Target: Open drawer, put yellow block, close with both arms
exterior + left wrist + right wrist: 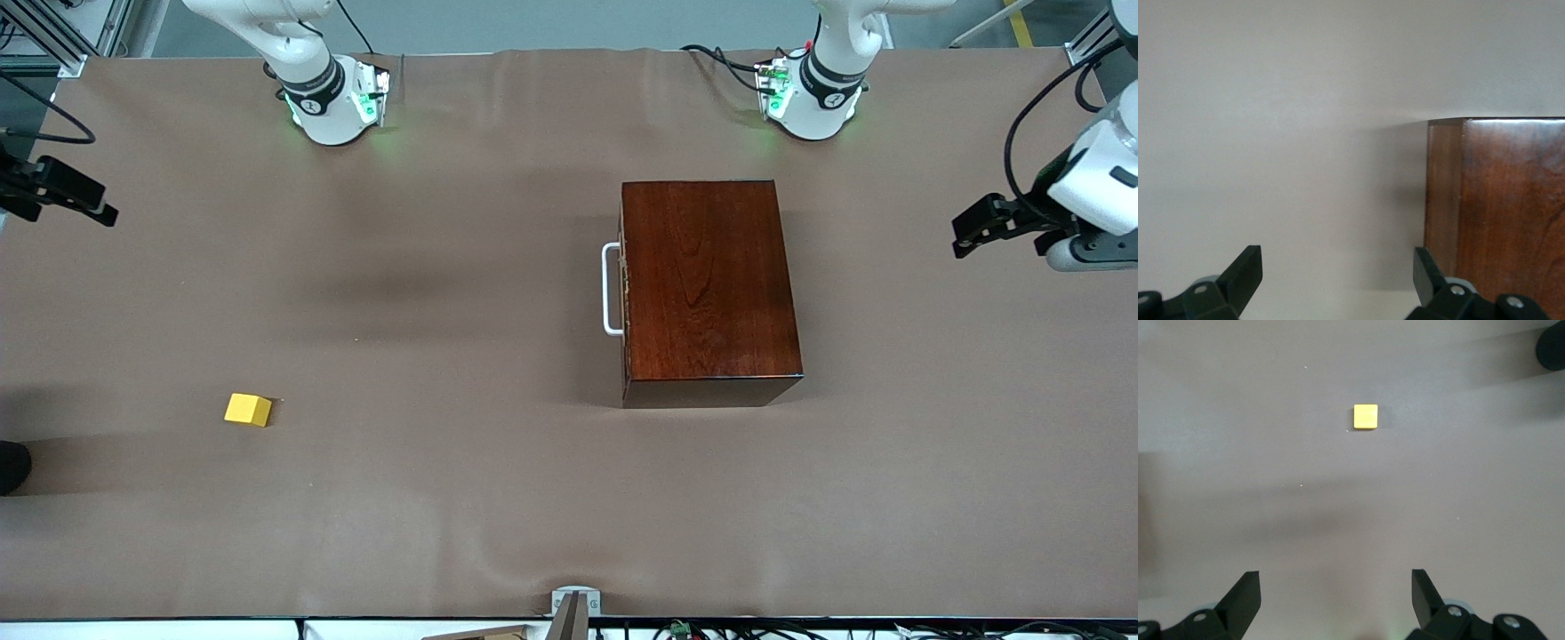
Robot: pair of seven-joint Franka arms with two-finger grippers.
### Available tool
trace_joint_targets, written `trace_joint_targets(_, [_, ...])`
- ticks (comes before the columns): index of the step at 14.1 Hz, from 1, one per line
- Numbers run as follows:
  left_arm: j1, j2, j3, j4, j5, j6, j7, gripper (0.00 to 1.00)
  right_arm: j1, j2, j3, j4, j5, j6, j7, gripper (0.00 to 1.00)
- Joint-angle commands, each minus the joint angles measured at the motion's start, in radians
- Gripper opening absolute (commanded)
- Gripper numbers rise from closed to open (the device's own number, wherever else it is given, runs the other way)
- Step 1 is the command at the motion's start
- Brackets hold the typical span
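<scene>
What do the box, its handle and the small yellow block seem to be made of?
Wooden box: dark reddish-brown wood, glossy, with visible grain and sheen.
Handle: white U-shaped bar, possibly painted metal or plastic; unclear.
Yellow block: uniform bright yellow, matte; plastic, foam or painted wood.

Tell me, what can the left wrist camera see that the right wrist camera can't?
Only the left wrist view shows the dark wooden box, seen past the open left gripper. Only the right wrist view shows the yellow block, lying alone on the table, with the open right gripper up above it. Both share the plain brown table cover and two spread black fingers.
</scene>
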Motion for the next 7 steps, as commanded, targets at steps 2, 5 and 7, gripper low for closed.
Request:
trace_joint_targets(2, [-0.059, 0.06, -0.052, 0.063, -0.01, -0.004, -0.083, 1.0, -0.052, -0.02, 0.01, -0.016, -0.002, 0.005, -0.077, 1.0])
trace_joint_targets(5, [-0.113, 0.121, -0.115, 0.138, -0.049, -0.005, -0.105, 1.0, -0.11, -0.017, 0.01, -0.016, 0.003, 0.005, -0.151, 1.0])
trace_joint_targets(7, [-0.174, 0.155, -0.15, 0.163, -0.077, -0.011, -0.22, 1.0, -0.121, -0.017, 0.01, -0.017, 0.005, 0.005, -0.157, 1.0])
